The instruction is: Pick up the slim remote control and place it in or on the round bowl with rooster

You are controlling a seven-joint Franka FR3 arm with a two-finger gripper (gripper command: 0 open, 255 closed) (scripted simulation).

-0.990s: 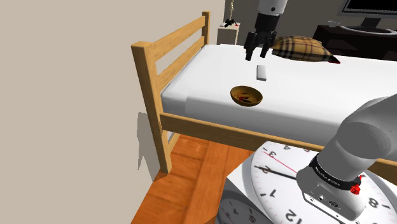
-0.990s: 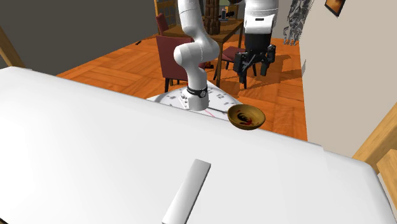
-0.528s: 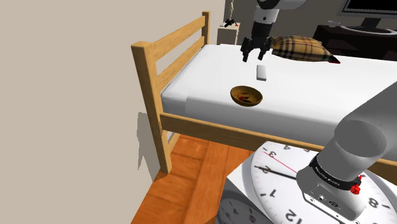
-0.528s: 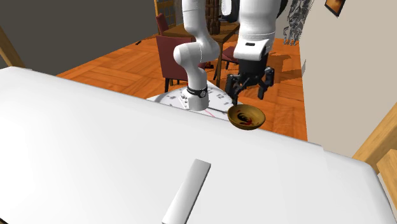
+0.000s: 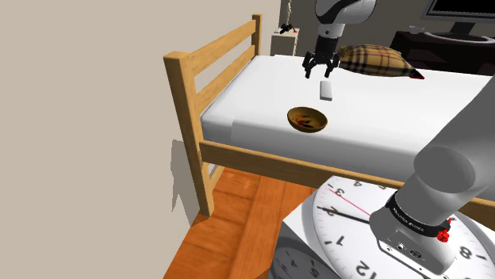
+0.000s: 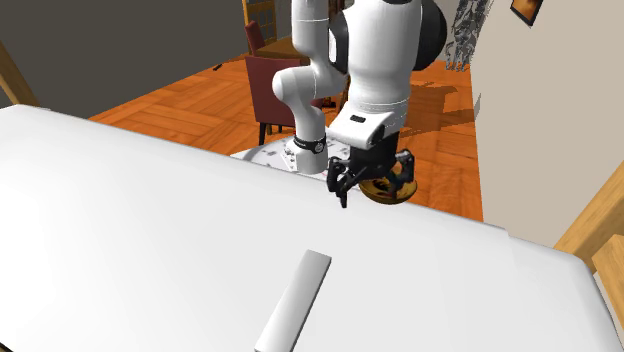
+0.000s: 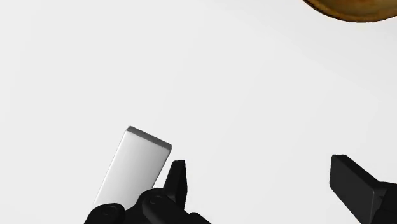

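On the white bed (image 5: 381, 111), the brown bowl (image 5: 307, 120) lies near and the pale remote (image 5: 325, 89) just beyond it. The gripper (image 7: 259, 165) hovers wide open and empty, the remote outside one finger; descending so offset, that finger would likely strike it.

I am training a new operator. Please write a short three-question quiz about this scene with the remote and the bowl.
1. True or false: the all-black two-finger gripper is shut on the slim white remote control.
2. The round brown bowl stands on: A) the white mattress; B) the wooden floor; C) the plaid pillow.
3. Is the remote between the fingers?
Key: 1 false, it is open. 2 A. 3 No, beside one finger.
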